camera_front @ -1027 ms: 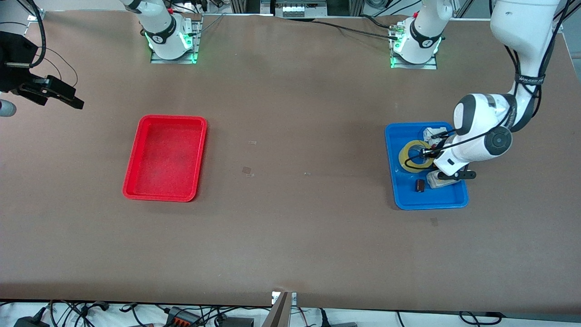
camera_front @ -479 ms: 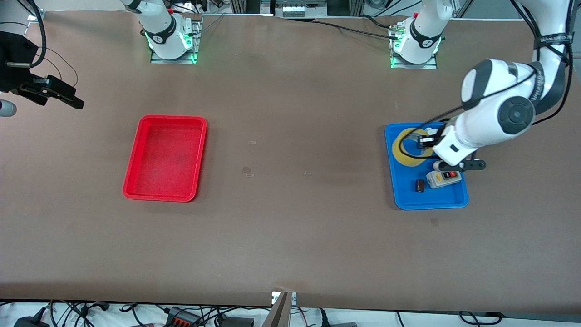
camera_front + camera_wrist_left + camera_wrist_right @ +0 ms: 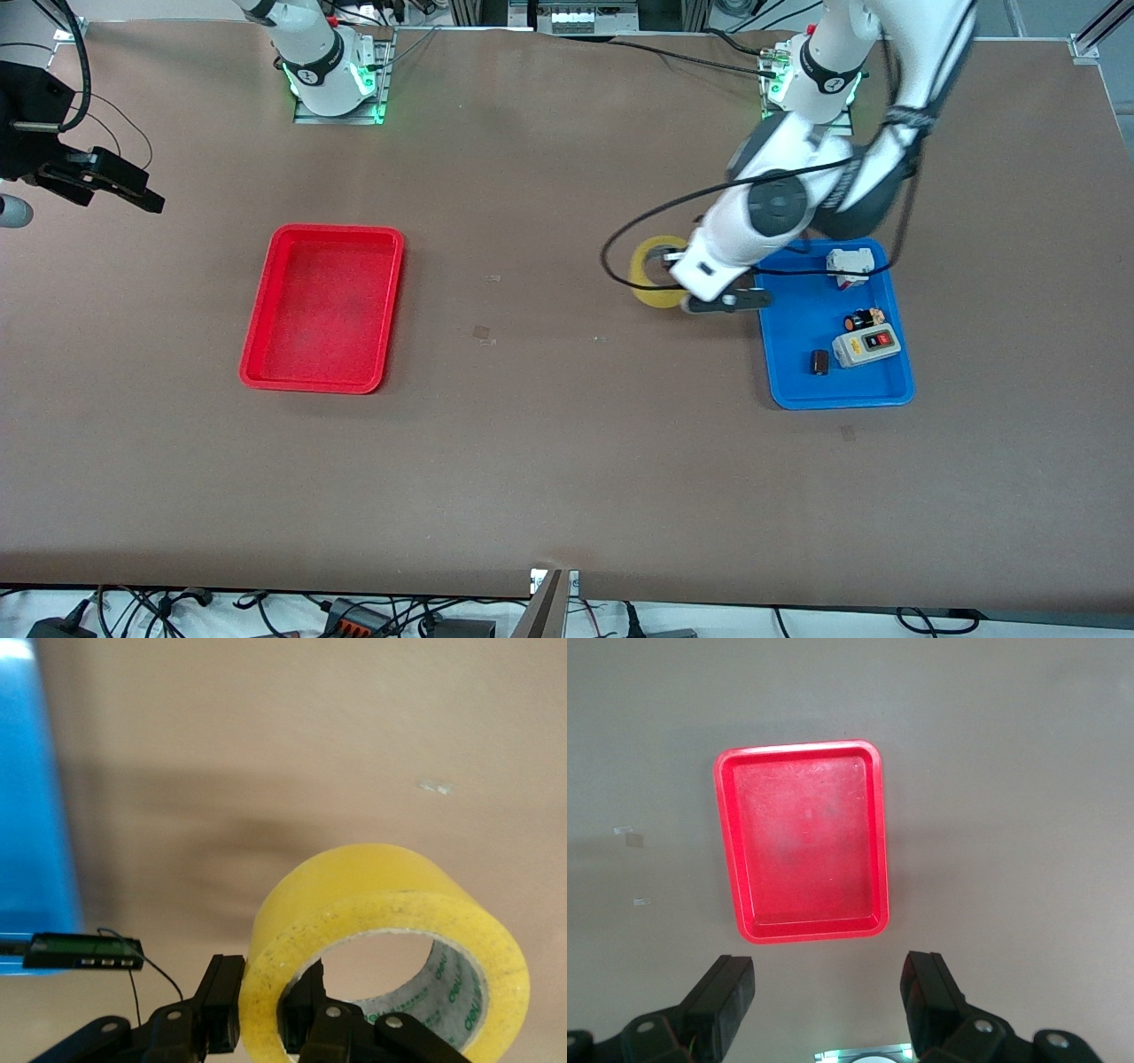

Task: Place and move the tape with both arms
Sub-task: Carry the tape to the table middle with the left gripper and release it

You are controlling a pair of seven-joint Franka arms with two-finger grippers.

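Observation:
The yellowish tape roll (image 3: 645,276) hangs in my left gripper (image 3: 678,282) over the bare table, just beside the blue tray (image 3: 797,390) toward the right arm's end. In the left wrist view one finger is inside the hole and one is outside, clamped on the wall of the tape (image 3: 381,886); the left gripper (image 3: 261,1005) is shut on it. My right gripper (image 3: 133,190) waits high up at the right arm's end of the table. It is open and empty (image 3: 830,970), looking down on the red tray (image 3: 802,850).
The red tray (image 3: 266,301) lies empty toward the right arm's end. The blue tray holds a grey switch box (image 3: 866,346), a white part (image 3: 849,264), a small dark block (image 3: 819,361) and a small dark piece (image 3: 861,319).
The left gripper has lifted the tape out of the blue tray and carried it toward the right arm's end, off the tray. The right arm has not moved.

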